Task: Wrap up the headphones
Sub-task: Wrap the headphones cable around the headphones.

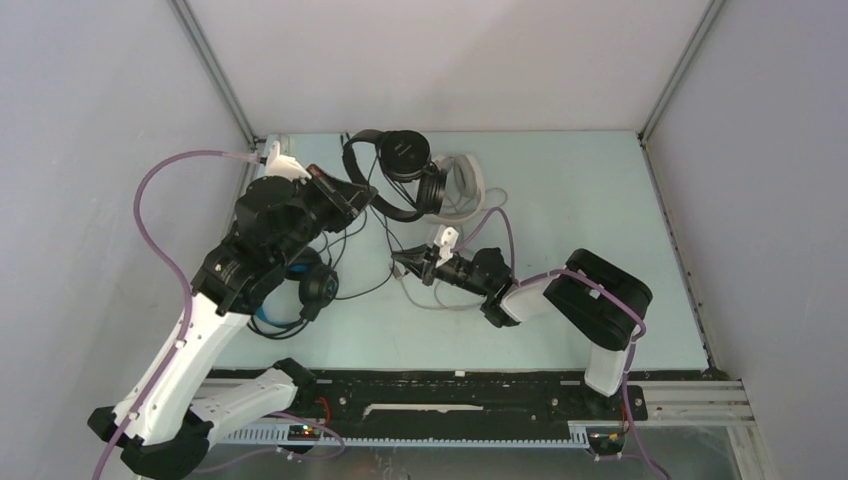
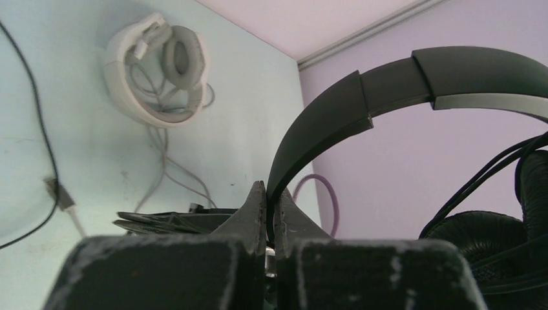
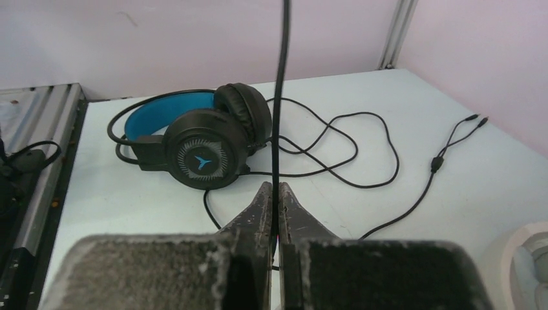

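With my left gripper (image 2: 266, 197) clenched on the black headband (image 2: 336, 110) and my right gripper (image 3: 274, 194) pinching the thin cable (image 3: 281, 90) at centre frame, a hard tug could slip either free.

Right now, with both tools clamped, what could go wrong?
The right tool pinches a thin black cable that runs straight up; pulling harder may strain it or let it slip out.
The left tool holds the black headband by a narrow pinch, so it may twist free.
Loose cable loops by the blue headphones could snag.
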Available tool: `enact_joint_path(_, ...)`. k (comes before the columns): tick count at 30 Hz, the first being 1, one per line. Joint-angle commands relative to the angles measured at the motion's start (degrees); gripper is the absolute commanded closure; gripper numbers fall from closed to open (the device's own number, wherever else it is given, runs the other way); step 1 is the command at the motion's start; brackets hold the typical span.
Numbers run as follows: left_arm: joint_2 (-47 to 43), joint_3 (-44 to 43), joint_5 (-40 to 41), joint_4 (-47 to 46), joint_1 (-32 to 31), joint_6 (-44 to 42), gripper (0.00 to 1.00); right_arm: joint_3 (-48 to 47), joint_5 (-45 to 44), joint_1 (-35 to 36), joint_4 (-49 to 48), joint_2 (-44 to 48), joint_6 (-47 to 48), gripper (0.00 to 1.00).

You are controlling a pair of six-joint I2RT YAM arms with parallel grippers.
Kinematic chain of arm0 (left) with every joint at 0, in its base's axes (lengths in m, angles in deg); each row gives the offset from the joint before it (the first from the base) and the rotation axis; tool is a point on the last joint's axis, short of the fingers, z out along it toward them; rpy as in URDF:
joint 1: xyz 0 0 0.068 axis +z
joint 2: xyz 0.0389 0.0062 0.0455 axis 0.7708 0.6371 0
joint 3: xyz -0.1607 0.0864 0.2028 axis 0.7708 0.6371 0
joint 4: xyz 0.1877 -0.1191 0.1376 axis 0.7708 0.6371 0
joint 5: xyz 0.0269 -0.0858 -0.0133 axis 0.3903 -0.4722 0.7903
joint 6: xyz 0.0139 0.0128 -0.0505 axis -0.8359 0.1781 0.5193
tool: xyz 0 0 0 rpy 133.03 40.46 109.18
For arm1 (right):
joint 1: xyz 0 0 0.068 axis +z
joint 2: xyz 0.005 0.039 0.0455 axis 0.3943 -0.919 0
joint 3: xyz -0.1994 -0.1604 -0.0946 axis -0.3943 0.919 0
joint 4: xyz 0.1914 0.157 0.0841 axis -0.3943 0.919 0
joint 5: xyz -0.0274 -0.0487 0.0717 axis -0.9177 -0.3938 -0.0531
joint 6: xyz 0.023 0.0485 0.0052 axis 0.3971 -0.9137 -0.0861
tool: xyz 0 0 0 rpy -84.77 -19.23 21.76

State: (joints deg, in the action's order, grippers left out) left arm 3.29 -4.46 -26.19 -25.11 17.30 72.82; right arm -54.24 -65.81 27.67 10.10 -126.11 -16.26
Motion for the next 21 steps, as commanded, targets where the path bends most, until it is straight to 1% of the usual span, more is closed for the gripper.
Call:
enact_joint_path(1,-0.85,-6.03,6.07,0.38,1.41,-5.04,1.00,1.96,1.00,-1.13,-3.27,1.80,-3.55,1.00)
enact_joint_path(5,-0.91,-8.84,10.05,2.79,4.06,-9.30,1.00,7.37,-0.04,-2.27,-4.48,4.73,-4.83,1.00)
enact_joint_path(7,-0.85,-9.82,10.43,3.37,5.87,-10.27,1.00,9.99,-0.48,-2.91,-5.12,6.25,-5.22,1.00)
enact_joint_path(11,-0.24,-11.21,7.84,3.81,8.65,-10.55,1.00,13.79,-1.37,-3.63,-5.83,8.84,-5.41,1.00)
enact_joint_path(15,0.52,-12.56,4.17,4.90,9.29,-11.72,1.00,15.92,-1.82,-5.63,-6.18,10.18,-7.24,1.00)
enact_joint_path(21,1.94,-14.82,5.05,10.93,10.01,-15.82,1.00,18.50,-1.20,-9.13,-7.47,12.04,-8.95,1.00)
